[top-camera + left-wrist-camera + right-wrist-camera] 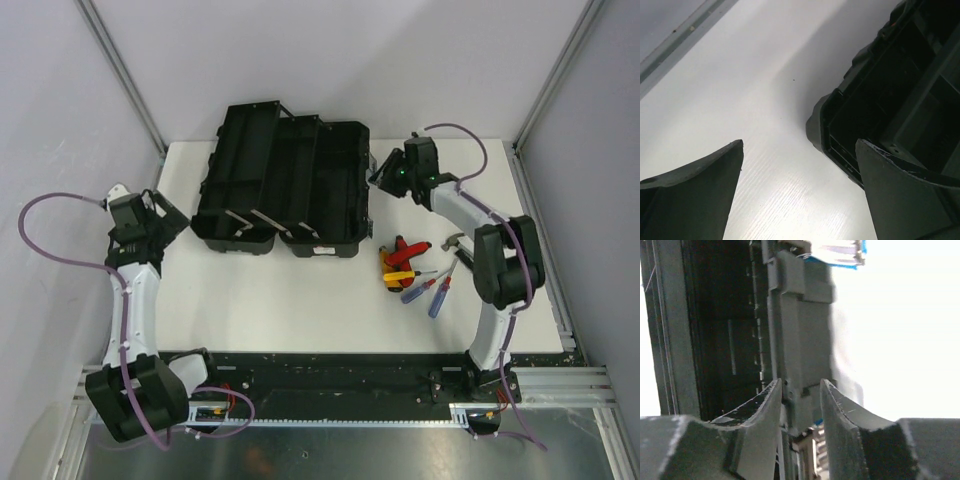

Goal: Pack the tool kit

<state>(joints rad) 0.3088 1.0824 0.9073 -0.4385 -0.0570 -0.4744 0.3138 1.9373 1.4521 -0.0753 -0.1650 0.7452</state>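
The toolbox (285, 185) stands open at the back middle of the desk (280, 320), its trays spread out in steps. The screwdrivers (415, 292) lie loose on the desk to the box's right, well apart from it, so none of them looks packed yet.

The right pincer (380, 178) sits at the box's right side. In its wrist view the fingers (760, 405) are narrow and straddle a ridge of the black wall, just below a blue latch (837, 254). We cannot tell whether they truly clamp the plastic or only bracket it.

The left pincer (800, 165) hangs wide open over bare desk, just beside the box's left corner, and holds nothing.

We see the main risk on the right side. If the fingers grip only that thin ridge and then pull, they may slip off. They could also drag the whole box across the desk, because the left pincer is not bracing it. A sideways shove could also swing the stepped trays or tip them partly shut, which would block the compartments. Should the arm swing back carelessly towards the screwdrivers, its elbow could scatter them, or roll one off the desk's right edge. On the left, closing or advancing could knock the box's corner.
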